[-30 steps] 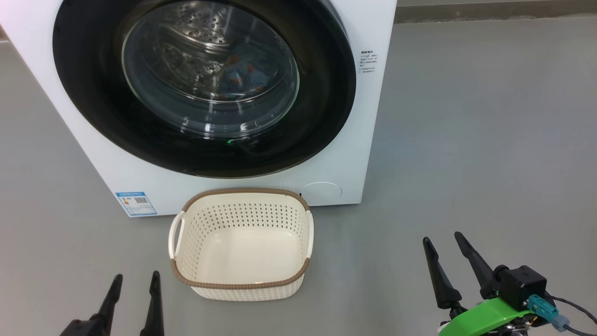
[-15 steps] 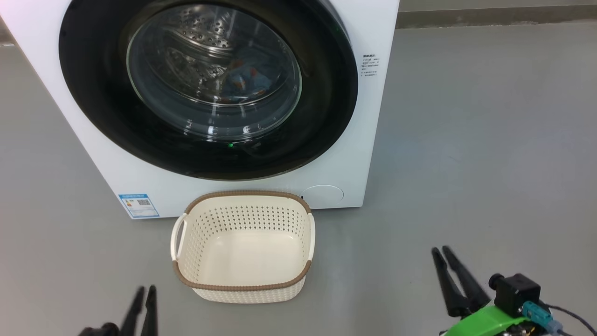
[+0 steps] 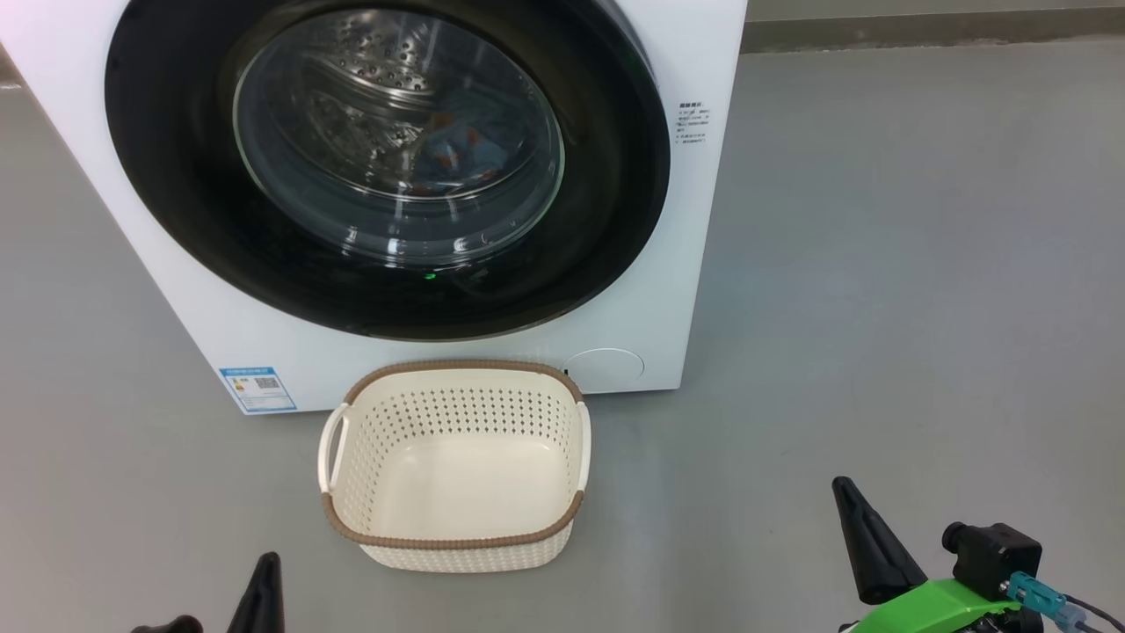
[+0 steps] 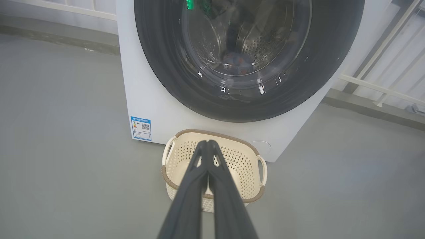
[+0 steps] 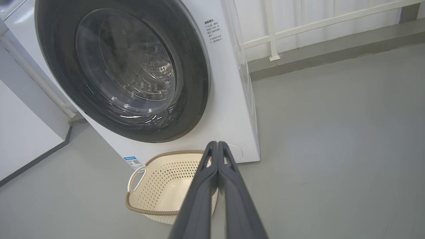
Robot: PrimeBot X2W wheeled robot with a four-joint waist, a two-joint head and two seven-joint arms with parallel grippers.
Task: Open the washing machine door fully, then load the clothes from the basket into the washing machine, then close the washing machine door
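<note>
The way into the washing machine (image 3: 694,264) is barred by its shut door (image 3: 176,176); open floor (image 3: 879,264) is left on both sides of the basket (image 3: 453,538).

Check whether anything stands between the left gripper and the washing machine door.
Only the empty basket, on the floor just in front of the washing machine, below the closed door. It sits right of the shut left gripper in the head view; above its rim, nothing visible intervenes.
</note>
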